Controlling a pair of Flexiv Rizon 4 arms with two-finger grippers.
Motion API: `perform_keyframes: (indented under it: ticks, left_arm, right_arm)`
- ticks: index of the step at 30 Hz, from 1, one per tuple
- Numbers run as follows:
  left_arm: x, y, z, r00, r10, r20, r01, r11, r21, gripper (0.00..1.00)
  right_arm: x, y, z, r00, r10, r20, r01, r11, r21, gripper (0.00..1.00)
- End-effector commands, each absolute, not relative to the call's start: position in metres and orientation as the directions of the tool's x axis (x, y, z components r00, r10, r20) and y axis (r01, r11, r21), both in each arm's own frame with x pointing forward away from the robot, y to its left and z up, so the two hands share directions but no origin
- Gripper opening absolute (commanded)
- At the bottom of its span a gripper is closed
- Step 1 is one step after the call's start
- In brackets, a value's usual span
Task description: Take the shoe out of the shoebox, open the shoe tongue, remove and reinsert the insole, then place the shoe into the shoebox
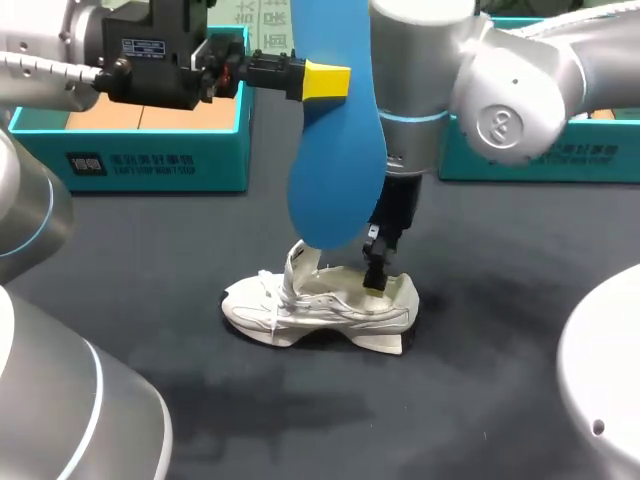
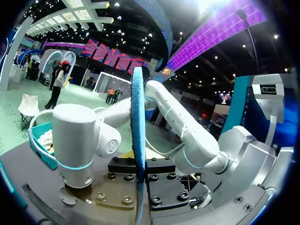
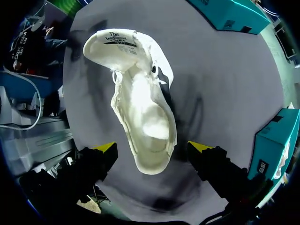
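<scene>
A white shoe (image 1: 320, 312) lies on the dark table, toe toward my left arm's side, with its tongue (image 3: 117, 47) folded forward and the inside bare. My left gripper (image 1: 327, 80) is high above it, shut on a blue insole (image 1: 335, 150) that hangs down toward the shoe. In the left wrist view the insole (image 2: 137, 131) stands edge-on, clamped between the fingers of that left gripper (image 2: 139, 171). My right gripper (image 1: 378, 268) points down at the shoe's heel. It is open, and its yellow fingertips (image 3: 105, 148) straddle the heel of the shoe (image 3: 145, 117) without touching it.
A teal shoebox (image 1: 130, 140) stands open at the back left and another teal box (image 1: 540, 150) at the back right. Both boxes (image 3: 229, 14) (image 3: 272, 150) also show in the right wrist view. Dark table surface (image 1: 480, 330) surrounds the shoe.
</scene>
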State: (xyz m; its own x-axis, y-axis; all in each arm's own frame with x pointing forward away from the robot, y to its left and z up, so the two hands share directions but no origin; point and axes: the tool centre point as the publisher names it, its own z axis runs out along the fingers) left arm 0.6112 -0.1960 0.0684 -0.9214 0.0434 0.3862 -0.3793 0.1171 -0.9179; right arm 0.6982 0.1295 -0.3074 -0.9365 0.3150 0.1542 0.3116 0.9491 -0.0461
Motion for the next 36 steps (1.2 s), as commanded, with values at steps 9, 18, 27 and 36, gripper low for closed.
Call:
perform_keyframes:
  ticks: [9,18,27,36]
  left_arm:
    - [0.611,-0.197,0.068,-0.921,0.043,0.386,-0.379,0.118,-0.918,0.00]
    - [0.611,-0.197,0.068,-0.921,0.043,0.386,-0.379,0.118,-0.918,0.00]
    - [0.611,-0.197,0.068,-0.921,0.043,0.386,-0.379,0.118,-0.918,0.00]
    - [0.611,-0.197,0.068,-0.921,0.043,0.386,-0.379,0.118,-0.918,0.00]
  right_arm:
    - [0.697,0.126,-0.310,-0.948,0.308,0.086,0.279,0.928,-0.248,1.00]
    - [0.694,0.121,-0.312,-0.953,0.299,0.043,0.290,0.944,-0.157,1.00]
    - [0.694,0.118,-0.315,-0.958,0.286,0.037,0.278,0.950,-0.139,1.00]
    - [0.693,0.118,-0.316,-0.964,0.265,0.025,0.259,0.956,-0.136,1.00]
